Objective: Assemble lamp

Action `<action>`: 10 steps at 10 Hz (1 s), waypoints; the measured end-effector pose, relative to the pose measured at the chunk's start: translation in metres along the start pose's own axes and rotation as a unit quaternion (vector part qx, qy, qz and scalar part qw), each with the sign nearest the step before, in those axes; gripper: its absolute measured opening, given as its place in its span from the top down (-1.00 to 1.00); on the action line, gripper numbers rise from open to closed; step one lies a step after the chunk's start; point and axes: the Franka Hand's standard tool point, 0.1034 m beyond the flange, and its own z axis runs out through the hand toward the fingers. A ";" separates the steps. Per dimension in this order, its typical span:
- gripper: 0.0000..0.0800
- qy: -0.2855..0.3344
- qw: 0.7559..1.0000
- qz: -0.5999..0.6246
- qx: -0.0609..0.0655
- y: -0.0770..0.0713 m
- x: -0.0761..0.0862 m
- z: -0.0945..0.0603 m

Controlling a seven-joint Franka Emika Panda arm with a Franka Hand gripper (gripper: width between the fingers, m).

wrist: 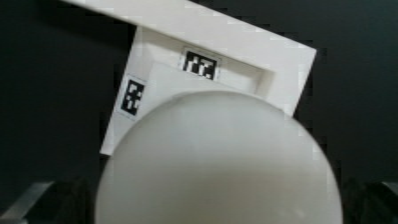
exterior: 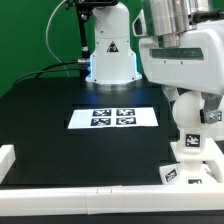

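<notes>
The lamp's flat white square base [exterior: 184,170] lies at the exterior view's front right, with black-and-white tags on it. Its round-headed bulb [exterior: 191,148] stands upright on that base, right under my gripper [exterior: 190,138]. In the wrist view the bulb's smooth white head [wrist: 214,160] fills the near middle, and behind it shows the base [wrist: 231,55] with two tags. My gripper [wrist: 214,208] sits around the bulb head. Its dark fingers [wrist: 50,203] stand far out at either side, open, and are dim in the shadow.
The marker board [exterior: 112,117] lies flat on the middle of the black table. The robot's white pedestal [exterior: 110,50] stands behind it. A low white rail [exterior: 60,205] runs along the table's front and left edges, close to the lamp base.
</notes>
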 end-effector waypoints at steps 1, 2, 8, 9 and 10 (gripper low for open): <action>-0.75 0.001 1.000 -0.026 0.000 0.000 0.000 0.000; -0.75 0.001 0.998 -0.067 -0.001 0.000 0.001 0.000; -0.75 0.017 0.845 -0.533 -0.039 0.004 0.001 0.005; -0.75 0.018 0.824 -0.565 -0.047 0.005 0.001 0.007; -0.75 0.019 0.812 -0.581 -0.049 0.005 0.001 0.007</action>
